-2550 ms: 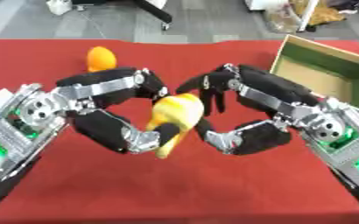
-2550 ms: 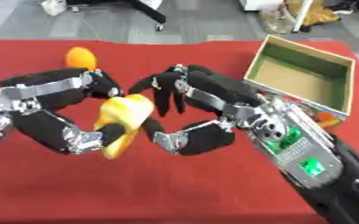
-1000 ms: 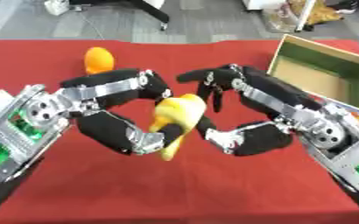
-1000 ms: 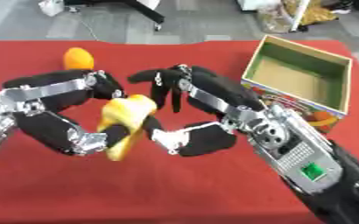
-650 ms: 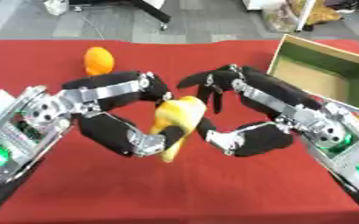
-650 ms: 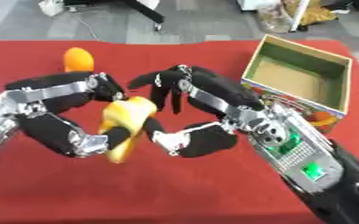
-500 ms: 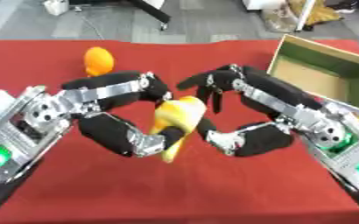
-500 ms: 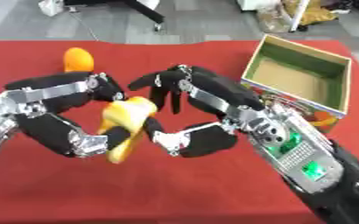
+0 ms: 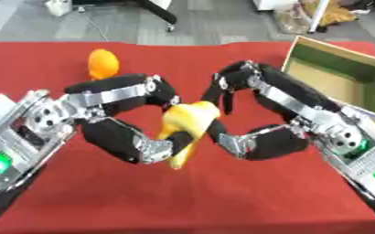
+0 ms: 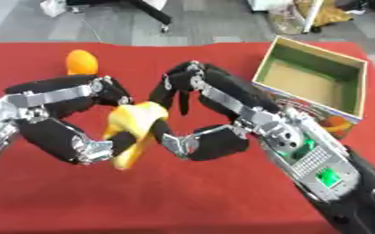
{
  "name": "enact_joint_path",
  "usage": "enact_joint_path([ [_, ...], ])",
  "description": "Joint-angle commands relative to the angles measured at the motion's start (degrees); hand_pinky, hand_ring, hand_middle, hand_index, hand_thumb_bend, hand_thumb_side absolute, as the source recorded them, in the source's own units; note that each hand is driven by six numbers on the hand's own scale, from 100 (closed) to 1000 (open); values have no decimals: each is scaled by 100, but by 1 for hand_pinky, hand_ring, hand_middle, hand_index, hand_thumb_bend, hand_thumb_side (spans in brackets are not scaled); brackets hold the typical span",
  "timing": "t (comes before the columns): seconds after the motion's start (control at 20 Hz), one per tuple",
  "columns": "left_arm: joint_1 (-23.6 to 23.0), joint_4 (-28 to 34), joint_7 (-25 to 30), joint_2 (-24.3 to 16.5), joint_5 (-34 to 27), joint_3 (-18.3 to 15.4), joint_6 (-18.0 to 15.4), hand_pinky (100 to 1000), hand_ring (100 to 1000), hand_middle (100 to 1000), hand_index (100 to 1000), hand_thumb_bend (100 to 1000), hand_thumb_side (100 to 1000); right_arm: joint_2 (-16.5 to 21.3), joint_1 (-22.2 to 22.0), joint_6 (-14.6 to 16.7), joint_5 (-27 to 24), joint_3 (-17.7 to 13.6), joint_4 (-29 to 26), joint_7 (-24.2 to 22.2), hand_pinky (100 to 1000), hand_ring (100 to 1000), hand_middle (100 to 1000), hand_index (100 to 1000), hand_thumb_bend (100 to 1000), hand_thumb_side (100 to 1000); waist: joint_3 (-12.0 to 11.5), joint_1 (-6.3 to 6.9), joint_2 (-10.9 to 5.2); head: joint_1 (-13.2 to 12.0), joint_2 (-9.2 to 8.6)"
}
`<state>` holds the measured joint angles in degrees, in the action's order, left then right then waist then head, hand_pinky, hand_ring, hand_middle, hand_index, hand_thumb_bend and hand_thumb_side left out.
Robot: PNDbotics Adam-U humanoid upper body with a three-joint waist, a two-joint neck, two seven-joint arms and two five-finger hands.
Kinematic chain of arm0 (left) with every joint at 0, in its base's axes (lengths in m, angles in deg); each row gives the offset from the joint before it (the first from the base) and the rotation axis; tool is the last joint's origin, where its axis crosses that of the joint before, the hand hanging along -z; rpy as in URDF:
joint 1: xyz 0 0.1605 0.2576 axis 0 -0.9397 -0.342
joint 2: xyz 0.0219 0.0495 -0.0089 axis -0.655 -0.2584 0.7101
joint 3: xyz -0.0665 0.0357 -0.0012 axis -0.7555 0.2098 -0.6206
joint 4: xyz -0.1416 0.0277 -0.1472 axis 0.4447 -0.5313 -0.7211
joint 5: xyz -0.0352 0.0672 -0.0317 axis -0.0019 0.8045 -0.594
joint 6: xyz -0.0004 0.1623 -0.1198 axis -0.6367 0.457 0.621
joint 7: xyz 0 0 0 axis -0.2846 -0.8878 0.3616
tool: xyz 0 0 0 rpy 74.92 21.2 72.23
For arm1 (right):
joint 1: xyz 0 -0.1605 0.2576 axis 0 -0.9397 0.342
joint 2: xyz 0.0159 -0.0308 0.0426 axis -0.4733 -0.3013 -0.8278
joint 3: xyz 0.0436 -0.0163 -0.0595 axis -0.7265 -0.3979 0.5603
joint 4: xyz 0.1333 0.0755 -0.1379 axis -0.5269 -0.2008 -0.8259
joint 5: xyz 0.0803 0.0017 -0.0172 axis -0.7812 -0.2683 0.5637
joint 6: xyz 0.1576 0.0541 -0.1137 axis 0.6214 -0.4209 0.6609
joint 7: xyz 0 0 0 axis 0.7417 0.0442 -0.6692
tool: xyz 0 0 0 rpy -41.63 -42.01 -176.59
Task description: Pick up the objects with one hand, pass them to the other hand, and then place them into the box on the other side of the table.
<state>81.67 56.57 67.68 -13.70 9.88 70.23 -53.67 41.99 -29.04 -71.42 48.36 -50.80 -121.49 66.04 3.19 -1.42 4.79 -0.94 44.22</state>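
Red table [image 9: 222,201] — box [image 10: 312,78] seemingly empty

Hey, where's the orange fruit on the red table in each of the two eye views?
Left eye view: the orange lies upper left, on the far part of the table, beyond the left hand.
Right eye view: the orange lies further left, near the top left.
Shared landmark: the open box at the right in both views.

Bright, even overhead light, soft blur throughout, faint shadows
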Motion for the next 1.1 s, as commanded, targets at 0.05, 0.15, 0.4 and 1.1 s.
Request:
enact_joint_path([
  [0.05, 48, 62, 24, -95, 44, -2, 26, 800, 480, 364, 477, 100, 391, 77, 73, -47, -113, -121, -117, 323, 390, 544, 428, 344, 100, 296, 10, -19, -104, -4, -11],
  [0.15, 43, 62, 31, -99, 45, -1, 32, 801, 482, 367, 480, 100, 392, 82, 72, -60, -151, -120, -117, 500, 388, 540, 424, 332, 100, 287, 8, -20, -104, -3, -11],
  [0.4, 18, 62, 17, -111, 14, -37, 22, 823, 538, 442, 549, 100, 439, 114, 71, -48, -178, -135, -117, 696, 389, 538, 421, 329, 100, 264, 6, -21, -106, 6, -11],
  [1.1, 232, 62, -546, -402, 128, -580, -243, 903, 760, 722, 787, 330, 780, 224, 48, -34, -238, -199, -117, 733, 398, 539, 420, 328, 100, 248, 27, -37, -143, 28, -11],
])
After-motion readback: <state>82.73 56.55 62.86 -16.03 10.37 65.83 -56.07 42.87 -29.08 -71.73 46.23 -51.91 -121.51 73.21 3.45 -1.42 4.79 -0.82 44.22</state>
